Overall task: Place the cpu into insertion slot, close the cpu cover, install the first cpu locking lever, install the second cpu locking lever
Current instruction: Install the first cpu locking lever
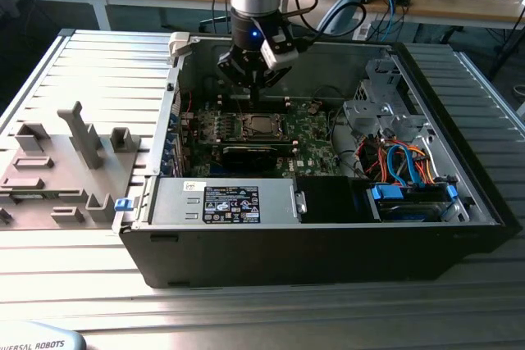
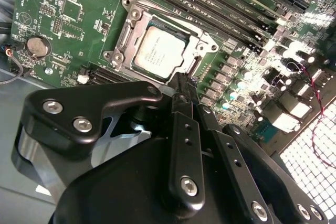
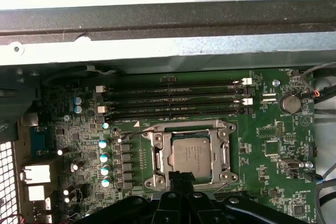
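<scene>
a ribbed metal workbench [image 1: 90, 63] carries an open black computer case [image 1: 328, 243], its green motherboard [image 3: 273, 129] lying flat inside. the gripper [image 1: 250, 79] hangs just above the board; its black fingers [image 2: 181, 95] sit pressed together, holding nothing, with the tips right at the edge of the insertion slot [image 2: 131, 17]. directly beyond the fingertips the cpu [image 2: 160, 51] lies seated in the slot, the silvery cpu cover [image 3: 220, 153] framing it. the memory slots [image 3: 173, 100] run farther out past the socket.

Dull silver-grey metal chip [image 2: 159, 52]; shiny metal cover frame [image 2: 127, 27]; glossy green board [image 3: 273, 129]; matt black gripper [image 2: 181, 90].
</scene>
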You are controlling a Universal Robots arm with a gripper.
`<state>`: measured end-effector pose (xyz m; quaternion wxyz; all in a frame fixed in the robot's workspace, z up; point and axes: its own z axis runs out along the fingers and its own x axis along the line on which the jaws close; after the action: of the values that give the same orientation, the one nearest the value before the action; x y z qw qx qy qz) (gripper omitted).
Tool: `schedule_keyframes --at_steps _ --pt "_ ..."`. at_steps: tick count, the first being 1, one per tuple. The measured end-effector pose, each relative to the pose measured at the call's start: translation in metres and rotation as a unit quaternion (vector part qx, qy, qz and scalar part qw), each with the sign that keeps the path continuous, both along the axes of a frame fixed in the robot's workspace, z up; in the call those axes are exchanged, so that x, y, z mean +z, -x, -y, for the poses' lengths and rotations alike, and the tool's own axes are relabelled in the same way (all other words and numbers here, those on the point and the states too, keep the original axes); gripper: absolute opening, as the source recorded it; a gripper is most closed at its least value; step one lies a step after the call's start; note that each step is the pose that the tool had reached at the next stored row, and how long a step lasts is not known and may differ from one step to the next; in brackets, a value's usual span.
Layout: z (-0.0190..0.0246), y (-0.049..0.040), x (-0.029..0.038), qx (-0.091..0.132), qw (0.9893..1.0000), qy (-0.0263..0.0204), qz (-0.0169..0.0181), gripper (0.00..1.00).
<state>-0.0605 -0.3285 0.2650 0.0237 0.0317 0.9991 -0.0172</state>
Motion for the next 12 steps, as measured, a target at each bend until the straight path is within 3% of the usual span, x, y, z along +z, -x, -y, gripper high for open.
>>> schedule_keyframes --at_steps 12 --pt "0.0 0.0024 -0.001 0.0 1.0 0.0 0.0 0.11"
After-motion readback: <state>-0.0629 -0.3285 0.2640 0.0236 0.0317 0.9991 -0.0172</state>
